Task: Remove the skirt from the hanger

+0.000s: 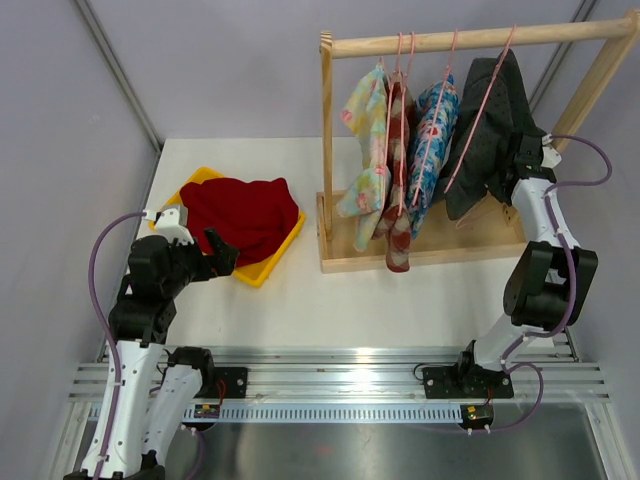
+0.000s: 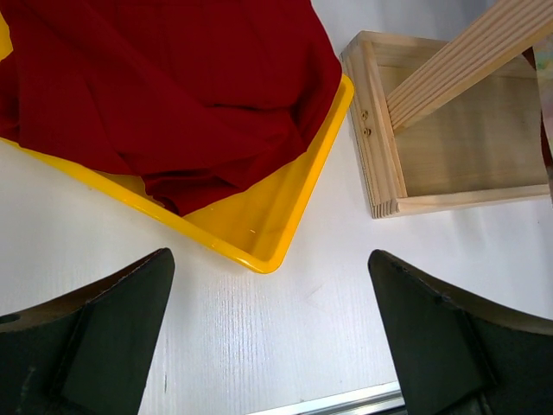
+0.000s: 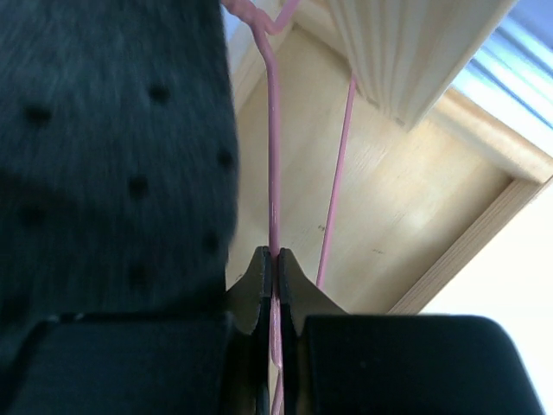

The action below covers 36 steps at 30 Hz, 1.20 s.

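Note:
A dark dotted skirt point(image 1: 490, 130) hangs on a pink wire hanger point(image 1: 478, 112) at the right end of the wooden rack's rail point(image 1: 470, 38). My right gripper point(image 1: 522, 160) is at the skirt's right side. In the right wrist view it point(image 3: 276, 255) is shut on the pink hanger wire point(image 3: 273, 156), with the skirt point(image 3: 112, 147) right against its left finger. My left gripper point(image 1: 225, 255) is open and empty, well above the table by the yellow tray; in the left wrist view it point(image 2: 270, 259) sits just short of the tray's corner.
A yellow tray point(image 1: 262, 270) holds a red cloth point(image 1: 240, 215); both show in the left wrist view, tray point(image 2: 285, 207) and cloth point(image 2: 173, 86). Three more garments point(image 1: 400, 160) hang on pink hangers left of the skirt. The rack's wooden base point(image 3: 389, 199) lies below the right gripper.

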### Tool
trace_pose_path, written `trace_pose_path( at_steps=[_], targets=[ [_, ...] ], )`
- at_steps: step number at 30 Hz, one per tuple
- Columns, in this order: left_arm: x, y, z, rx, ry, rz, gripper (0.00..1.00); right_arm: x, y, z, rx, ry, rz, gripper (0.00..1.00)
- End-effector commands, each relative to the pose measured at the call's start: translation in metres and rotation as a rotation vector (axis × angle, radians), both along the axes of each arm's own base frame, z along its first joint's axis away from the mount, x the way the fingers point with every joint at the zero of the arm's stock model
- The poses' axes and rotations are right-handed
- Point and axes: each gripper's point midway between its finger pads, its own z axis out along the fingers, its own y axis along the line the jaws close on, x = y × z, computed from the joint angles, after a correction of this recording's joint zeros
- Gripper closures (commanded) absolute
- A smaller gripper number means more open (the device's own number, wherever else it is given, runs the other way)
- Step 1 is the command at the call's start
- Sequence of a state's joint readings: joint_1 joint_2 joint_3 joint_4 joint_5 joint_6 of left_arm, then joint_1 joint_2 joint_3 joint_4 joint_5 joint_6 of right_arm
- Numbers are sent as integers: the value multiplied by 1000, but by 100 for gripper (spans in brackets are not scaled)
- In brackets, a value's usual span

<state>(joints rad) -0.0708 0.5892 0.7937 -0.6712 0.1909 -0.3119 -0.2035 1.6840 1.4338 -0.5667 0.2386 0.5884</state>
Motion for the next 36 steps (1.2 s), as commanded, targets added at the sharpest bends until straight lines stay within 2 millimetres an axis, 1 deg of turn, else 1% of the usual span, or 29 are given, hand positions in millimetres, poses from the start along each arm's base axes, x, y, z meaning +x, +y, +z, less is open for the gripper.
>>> trace_pose_path(
  at_steps=[1,3,5,6,7,8,9,10,11,12,14,15,17,18,21,22,23,24,26,27,28,29,30,31,32,33,35,36],
  targets=[
    [5,-3,10,0,-52,-21,1,10,-1,-9,60,-3,-7,100],
    [5,-3,8,0,-47,-22,1,19,5,-8,91,-48,13,100],
    [5,-3,9,0,-47,-22,1,26,22,-6,166,-84,78,100],
    [5,-3,8,0,-46,-22,1,32,29,-1,188,-134,112,100],
    [6,-4,8,-1,-44,-24,1,35,48,5,256,-172,189,100],
    [6,-3,7,0,-43,-22,1,28,56,-4,288,-177,210,100],
    [6,-3,7,1,-41,-21,1,32,60,21,274,-276,251,100],
    [6,-3,8,0,-44,-22,1,27,68,28,286,-307,283,100],
    [6,-3,8,0,-44,-22,1,22,70,34,279,-333,294,100],
    [6,-3,7,2,-43,-20,1,11,75,51,254,-405,320,100],
    [6,-3,7,2,-43,-21,1,-5,82,72,245,-489,351,100],
    [6,-3,8,2,-46,-21,1,-22,89,91,225,-567,375,100],
    [6,-3,8,2,-45,-21,1,-40,94,109,225,-630,373,100],
    [6,-2,9,4,-48,-19,1,-57,94,125,202,-670,363,100],
    [6,-3,8,2,-45,-23,1,-79,87,144,172,-705,290,100],
    [6,-3,8,1,-45,-25,1,-79,77,144,148,-683,232,100],
    [6,-4,8,-1,-46,-29,1,-79,72,145,122,-659,226,100],
    [6,-4,8,-1,-46,-29,1,-74,74,153,129,-648,240,100],
    [6,-4,8,0,-46,-28,1,-73,83,166,147,-679,291,100],
    [6,-4,8,0,-45,-27,1,-76,89,190,138,-774,328,100],
    [6,-4,7,0,-43,-27,1,-80,98,199,156,-819,366,100],
    [6,-3,7,3,-42,-22,1,-84,102,205,171,-854,380,100],
    [6,-3,7,3,-42,-22,1,-94,111,225,160,-918,432,100],
    [6,-3,6,2,-40,-20,1,-98,116,230,165,-933,460,100],
    [7,-2,7,4,-43,-16,1,-107,122,253,143,-1005,500,100],
    [6,-2,6,4,-40,-16,1,-114,128,258,142,-1017,534,100],
    [7,-2,7,4,-40,-16,1,-128,132,271,137,-1039,540,100],
    [7,-2,6,3,-39,-17,1,-146,143,269,153,-1022,585,100]
  ],
)
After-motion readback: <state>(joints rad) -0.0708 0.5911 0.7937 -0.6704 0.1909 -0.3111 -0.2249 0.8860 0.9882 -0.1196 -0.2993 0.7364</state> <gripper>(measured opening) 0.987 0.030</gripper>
